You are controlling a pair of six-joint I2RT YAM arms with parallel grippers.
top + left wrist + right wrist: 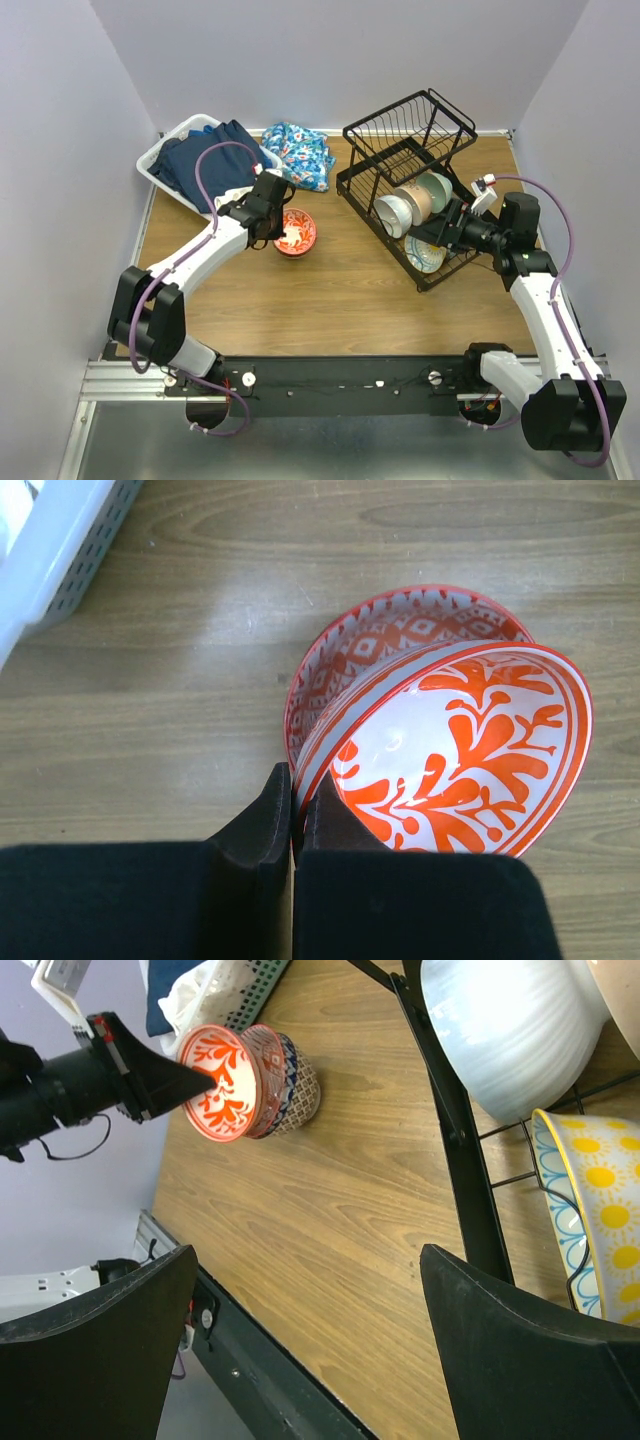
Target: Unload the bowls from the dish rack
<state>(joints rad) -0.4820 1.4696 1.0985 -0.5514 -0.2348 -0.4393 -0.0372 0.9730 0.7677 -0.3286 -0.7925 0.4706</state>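
The black wire dish rack (400, 150) stands at the right. It holds a white bowl (392, 215), a tan bowl (418, 200), a mint green bowl (438, 186) and a yellow bowl with a teal rim (424, 256). My left gripper (297, 790) is shut on the rim of a red-orange floral bowl (460, 750). It holds that bowl tilted over a red patterned bowl (400, 625) on the table. In the right wrist view a blue-white bowl (300, 1085) lies under those two. My right gripper (308, 1255) is open and empty by the rack's front bar (455, 1130), next to the yellow bowl (590, 1210).
A white laundry basket (160, 150) with dark blue clothes stands at the back left. A blue patterned cloth (300, 155) lies beside it. The metal rail (330, 380) with the arm bases runs along the near edge. Walls close in the left, back and right.
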